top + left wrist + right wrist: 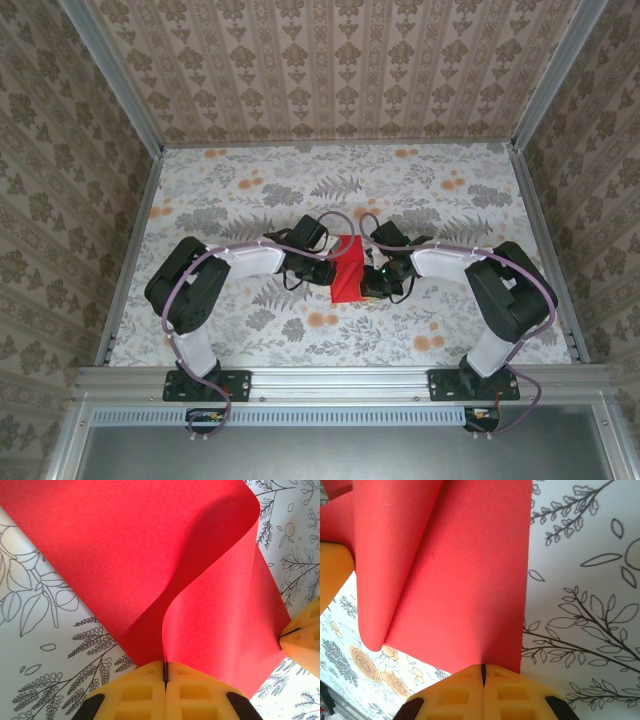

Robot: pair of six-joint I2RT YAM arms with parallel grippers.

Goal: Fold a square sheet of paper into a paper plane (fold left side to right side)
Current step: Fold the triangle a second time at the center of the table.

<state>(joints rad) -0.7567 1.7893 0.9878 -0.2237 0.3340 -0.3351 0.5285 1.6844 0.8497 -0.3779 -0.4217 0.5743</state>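
One flowered tablecloth [250,190] is carrying, at its middle, the square sheet of paper [350,264]: bright red, matte, bowing up in a soft curl without a sharp crease. Left gripper [165,672] and right gripper [483,672] are each pinching its edge, yellow pads closed.

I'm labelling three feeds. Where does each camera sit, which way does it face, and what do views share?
Top external: above, behind, looking down at the table; left arm and right arm whole.
Left wrist: on the left arm, looking along the left fingers, shut on the red sheet.
Right wrist: on the right arm, looking along the right fingers, shut on the sheet.
Shared: the sheet; each wrist view catches the other's fingers.
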